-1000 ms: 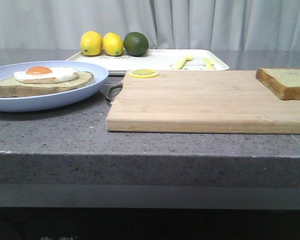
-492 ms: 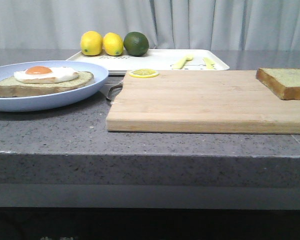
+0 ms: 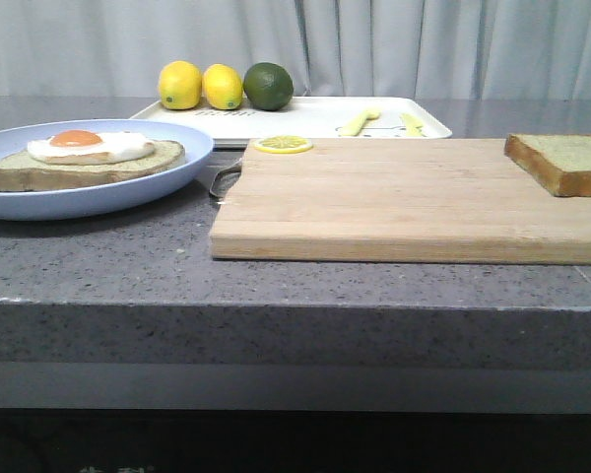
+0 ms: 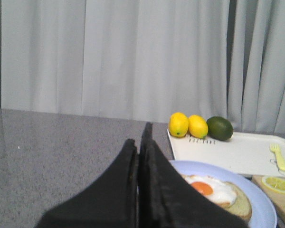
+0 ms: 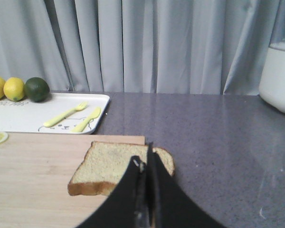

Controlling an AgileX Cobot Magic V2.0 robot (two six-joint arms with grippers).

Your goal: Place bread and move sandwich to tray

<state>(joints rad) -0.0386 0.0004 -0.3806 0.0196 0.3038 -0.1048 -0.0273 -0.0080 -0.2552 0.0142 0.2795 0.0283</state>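
At table's front edge, cutting board (image 3: 404, 197) carries 1 loose bread (image 3: 563, 163) at its far right corner; looks light, soft, crumbly w/ firmer crust, so prob. pinch gently across opposite crust edges. Right end effector (image 5: 146, 164) hangs back from it, fingers pressed together, empty; left end effector (image 4: 141, 142) likewise closed, empty. Left: 1 sandwich (image 3: 84, 158) on blue plate (image 3: 177, 177), egg likely slippery. Far side: 1 tray (image 3: 305, 118), 2 lemons, 1 lime, 2 utensils.
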